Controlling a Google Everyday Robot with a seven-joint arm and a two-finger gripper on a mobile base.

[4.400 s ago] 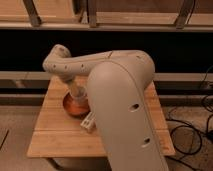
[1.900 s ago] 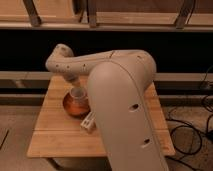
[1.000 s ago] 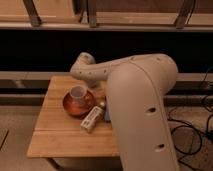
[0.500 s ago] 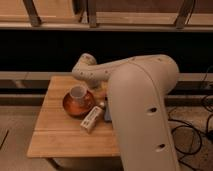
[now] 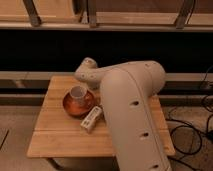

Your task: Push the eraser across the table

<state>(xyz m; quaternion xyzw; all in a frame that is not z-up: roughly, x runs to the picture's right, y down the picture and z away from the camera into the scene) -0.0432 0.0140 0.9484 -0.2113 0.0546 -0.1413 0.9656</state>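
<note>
The gripper does not show: it is somewhere behind the thick white arm point(image 5: 132, 110), so I cannot tell if it is wide, narrow or holding something. The arm rises from the lower right, covers the right part of the table point(image 5: 55, 135), and bends at a round joint point(image 5: 87, 72) above the far edge of the table top.

Just beside the arm's near link, on its left, lies the eraser point(image 5: 91, 119), a white oblong block with small dark marks. It lies flat on the planks, turned diagonally, about in the middle of the table. Its upper end is touching or almost touching the rim of an orange-brown saucer point(image 5: 75, 106). On this saucer stands 1 white cup point(image 5: 77, 93), upright, with the opening to the top.

The table top is made of pale honey planks, and its left and front parts are bare. On the right, dark cables point(image 5: 195, 125) lie on the speckled floor point(image 5: 15, 132).
</note>
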